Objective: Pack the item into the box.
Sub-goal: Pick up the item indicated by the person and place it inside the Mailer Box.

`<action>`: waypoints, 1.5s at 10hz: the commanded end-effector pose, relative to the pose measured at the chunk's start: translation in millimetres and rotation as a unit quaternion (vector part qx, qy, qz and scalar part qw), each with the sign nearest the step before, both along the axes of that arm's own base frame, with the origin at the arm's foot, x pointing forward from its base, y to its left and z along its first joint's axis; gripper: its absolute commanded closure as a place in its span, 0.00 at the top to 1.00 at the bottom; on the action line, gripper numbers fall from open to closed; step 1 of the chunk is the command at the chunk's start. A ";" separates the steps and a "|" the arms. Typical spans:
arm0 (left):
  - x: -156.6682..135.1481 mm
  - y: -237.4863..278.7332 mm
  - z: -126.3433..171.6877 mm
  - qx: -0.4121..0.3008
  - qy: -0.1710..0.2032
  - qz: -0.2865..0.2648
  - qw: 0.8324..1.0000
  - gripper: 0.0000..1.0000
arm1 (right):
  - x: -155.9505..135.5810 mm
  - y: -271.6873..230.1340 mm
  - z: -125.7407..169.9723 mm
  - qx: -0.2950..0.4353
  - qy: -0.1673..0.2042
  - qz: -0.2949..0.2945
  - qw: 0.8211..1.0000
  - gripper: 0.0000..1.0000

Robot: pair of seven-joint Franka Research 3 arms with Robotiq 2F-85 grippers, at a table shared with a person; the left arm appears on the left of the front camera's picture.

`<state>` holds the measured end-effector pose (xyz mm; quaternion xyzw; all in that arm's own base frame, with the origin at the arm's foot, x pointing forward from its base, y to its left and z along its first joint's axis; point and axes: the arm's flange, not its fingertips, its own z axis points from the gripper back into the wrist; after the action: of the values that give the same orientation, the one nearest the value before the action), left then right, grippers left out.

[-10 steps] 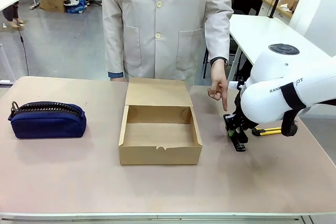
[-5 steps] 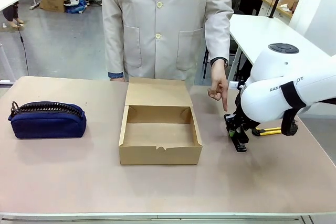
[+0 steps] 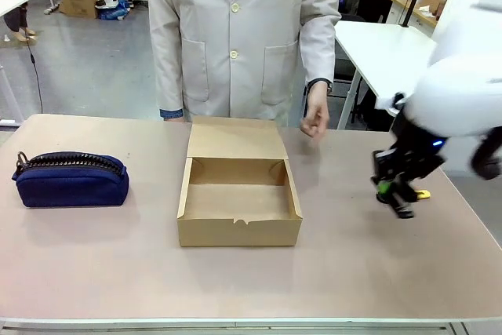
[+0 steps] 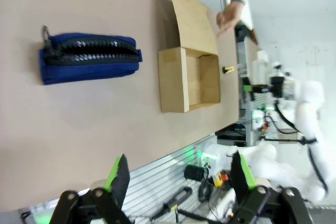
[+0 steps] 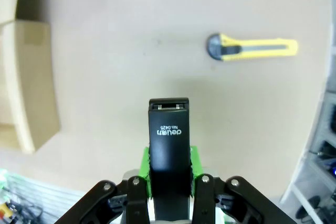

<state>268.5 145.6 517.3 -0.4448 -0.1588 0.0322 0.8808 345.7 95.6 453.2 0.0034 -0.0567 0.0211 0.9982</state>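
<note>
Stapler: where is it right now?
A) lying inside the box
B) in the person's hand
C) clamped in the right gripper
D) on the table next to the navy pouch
C: the right wrist view shows the black stapler pinched between the green pads of the right gripper, while the box sits empty in the front view.

You see the right gripper [image 3: 394, 194] all blurry; the back end of the stapler [image 5: 169, 140] is hidden between its green pads [image 5: 146, 169].
</note>
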 end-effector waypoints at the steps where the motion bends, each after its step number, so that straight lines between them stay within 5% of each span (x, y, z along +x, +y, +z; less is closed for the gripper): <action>1: 0.5 -0.3 1.1 -0.006 -0.011 -0.004 1.000 1.00 | -39.8 -14.2 32.5 0.015 -0.065 0.026 0.997 0.00; 2: 0.5 -0.3 1.1 -0.006 -0.011 -0.004 1.000 1.00 | -33.6 -27.9 34.0 0.095 -0.085 0.041 0.991 0.00; 3: 0.5 -0.3 1.1 -0.006 -0.011 -0.004 1.000 1.00 | -21.4 -6.3 35.1 0.002 -0.034 0.005 0.999 0.00; 4: 0.5 -0.3 1.1 -0.006 -0.011 -0.004 1.000 1.00 | -21.4 -6.3 35.1 0.002 -0.034 0.005 0.999 0.00; 5: 0.5 -0.3 1.1 -0.006 -0.011 -0.004 1.000 1.00 | -33.5 -16.7 61.1 0.031 -0.067 0.011 0.997 0.32; 6: 0.5 -0.3 1.1 -0.006 -0.011 -0.004 1.000 1.00 | -25.3 -21.4 45.8 0.030 -0.083 0.014 0.996 0.32; 8: 0.5 -0.3 1.1 -0.006 -0.011 -0.004 1.000 1.00 | 1.9 44.5 48.9 0.025 -0.180 0.191 0.965 0.32; 9: 0.5 -0.3 1.1 -0.006 -0.011 -0.004 1.000 1.00 | 18.1 98.9 49.8 0.035 -0.203 0.313 0.927 0.32; 11: 0.5 -0.3 1.1 -0.006 -0.011 -0.004 1.000 1.00 | 29.3 199.0 35.0 0.056 -0.193 0.488 0.849 0.32; 13: 0.5 -0.3 1.1 -0.006 -0.011 -0.004 1.000 1.00 | 17.1 271.0 13.1 0.084 -0.169 0.621 0.761 0.32; 15: 0.5 -0.3 1.1 -0.006 -0.011 -0.004 1.000 1.00 | 15.0 294.9 -19.1 0.082 -0.116 0.703 0.697 0.32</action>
<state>268.8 145.8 517.7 -0.4439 -0.1585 0.0317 0.8814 341.3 416.7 428.5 0.0922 -0.1950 0.6289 0.7470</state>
